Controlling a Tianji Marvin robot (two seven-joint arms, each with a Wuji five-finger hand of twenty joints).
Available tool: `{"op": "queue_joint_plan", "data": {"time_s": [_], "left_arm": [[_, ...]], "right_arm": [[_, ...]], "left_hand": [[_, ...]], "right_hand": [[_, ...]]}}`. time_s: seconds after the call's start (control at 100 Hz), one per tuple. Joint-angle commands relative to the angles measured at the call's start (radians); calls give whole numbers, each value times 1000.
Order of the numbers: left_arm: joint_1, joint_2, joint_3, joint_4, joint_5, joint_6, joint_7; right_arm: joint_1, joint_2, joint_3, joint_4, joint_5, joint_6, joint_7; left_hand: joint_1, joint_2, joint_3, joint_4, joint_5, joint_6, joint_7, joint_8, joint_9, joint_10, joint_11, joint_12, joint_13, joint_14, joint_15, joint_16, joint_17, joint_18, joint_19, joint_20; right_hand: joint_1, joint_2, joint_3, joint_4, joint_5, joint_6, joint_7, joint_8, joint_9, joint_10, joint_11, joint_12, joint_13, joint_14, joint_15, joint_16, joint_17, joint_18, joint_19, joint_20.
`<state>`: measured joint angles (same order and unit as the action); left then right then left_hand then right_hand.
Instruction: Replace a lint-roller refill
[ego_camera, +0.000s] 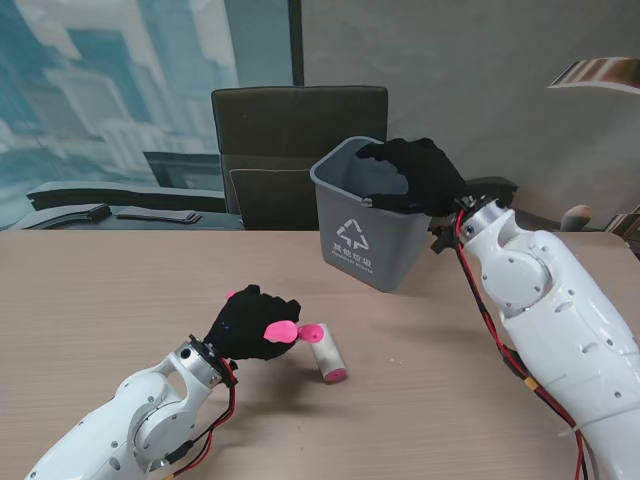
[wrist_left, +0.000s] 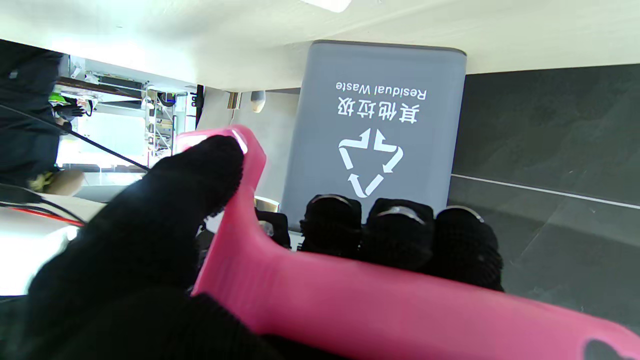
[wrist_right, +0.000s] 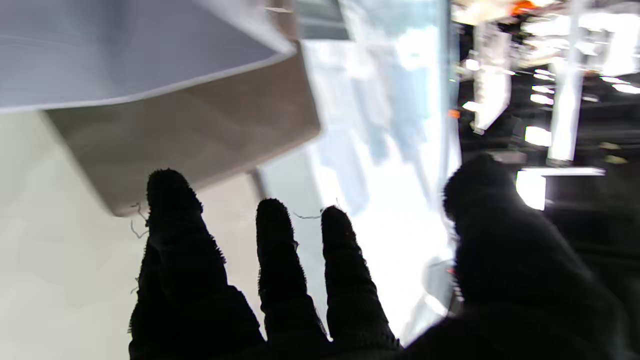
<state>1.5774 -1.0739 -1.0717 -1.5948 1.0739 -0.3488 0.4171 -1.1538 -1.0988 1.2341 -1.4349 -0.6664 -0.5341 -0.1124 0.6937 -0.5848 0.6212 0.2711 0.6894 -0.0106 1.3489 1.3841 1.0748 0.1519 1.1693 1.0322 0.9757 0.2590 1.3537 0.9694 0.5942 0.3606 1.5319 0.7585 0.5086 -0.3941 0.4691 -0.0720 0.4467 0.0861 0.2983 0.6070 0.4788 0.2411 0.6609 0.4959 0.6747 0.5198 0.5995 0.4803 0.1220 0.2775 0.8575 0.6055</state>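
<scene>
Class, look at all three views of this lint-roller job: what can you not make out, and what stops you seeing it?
- Inside of the grey bin: stand view, hidden by its wall and the right hand.
- Lint roller handle: left wrist view, partly covered by the left hand and cut off by the edge.
- Roll surface: too small to judge.
- Right wrist view: background blurred.

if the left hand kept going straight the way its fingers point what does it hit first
Most likely the grey waste bin. The left hand, shut on the pink lint-roller handle, points its fingers straight at the bin's labelled face, with only bare table showing between, though depth is hard to judge.
</scene>
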Motion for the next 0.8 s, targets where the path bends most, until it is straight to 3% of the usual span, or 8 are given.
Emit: {"op": "queue_joint_plan", "data": {"time_s": [0.0,0.07,0.2,0.29,0.34,0.49,0.79], "left_arm": [[16,-7,-10,-22,-20,3,-35],[27,-8,-20,-37,-40,-1,-60],[44,-9,-36,-59,-63,-9,-96],[53,-9,-47,-74,-87,-15,-131],[57,-10,-52,-80,-100,-18,-146],[67,-11,-61,-100,-153,-27,-203],[74,-11,-66,-116,-230,-26,-279]], "right_arm": [[-64,-12,-15,-44,-16,-28,2],[-121,-17,-10,-83,-41,-86,-45],[-191,-31,-26,-105,-72,-168,-130],[-216,-42,-52,-98,-87,-219,-184],[-221,-50,-72,-86,-96,-248,-216],[-216,-71,-140,-26,-147,-328,-317],[-200,-96,-249,76,-236,-367,-489]], "left_hand": [[71,36,105,7,4,-28,29,-18,29,-6,6,-32,43,41,17,-17,17,-31,82,-7],[69,35,106,-1,5,-25,28,-24,33,-3,4,-33,48,45,17,-17,21,-26,84,-7],[73,41,88,-34,7,-22,25,-44,47,-3,4,-35,65,45,26,-18,37,-22,94,-6],[63,38,86,-90,9,-19,30,-81,66,-4,8,-37,88,42,39,-28,58,-21,114,-14],[59,39,83,-103,11,-17,29,-90,74,-6,10,-38,99,41,45,-30,70,-19,121,-16],[58,36,78,-120,17,-16,28,-105,93,-8,13,-41,122,41,54,-36,90,-16,136,-21],[56,24,93,-127,26,-9,31,-117,106,-9,16,-44,136,41,61,-43,101,-11,145,-33]], "right_hand": [[37,-72,38,41,29,-31,34,30,42,-27,24,22,5,-435,-26,23,124,-49,241,70],[74,-123,69,45,68,-58,66,50,95,-45,39,40,56,-458,3,38,166,-71,276,68],[56,-266,349,17,134,-103,129,87,177,-81,63,73,128,-490,44,57,225,-107,329,46],[83,-348,459,3,155,-124,153,93,189,-103,74,77,148,-508,52,58,247,-125,344,40],[101,-389,497,-1,163,-143,168,98,191,-114,81,79,155,-519,58,60,258,-135,352,38],[152,-485,572,-8,161,-184,209,106,168,-137,98,82,157,-546,72,60,276,-154,367,28],[156,-510,598,-9,158,-211,281,127,129,-145,136,100,140,-559,101,63,278,-161,380,12]]}}
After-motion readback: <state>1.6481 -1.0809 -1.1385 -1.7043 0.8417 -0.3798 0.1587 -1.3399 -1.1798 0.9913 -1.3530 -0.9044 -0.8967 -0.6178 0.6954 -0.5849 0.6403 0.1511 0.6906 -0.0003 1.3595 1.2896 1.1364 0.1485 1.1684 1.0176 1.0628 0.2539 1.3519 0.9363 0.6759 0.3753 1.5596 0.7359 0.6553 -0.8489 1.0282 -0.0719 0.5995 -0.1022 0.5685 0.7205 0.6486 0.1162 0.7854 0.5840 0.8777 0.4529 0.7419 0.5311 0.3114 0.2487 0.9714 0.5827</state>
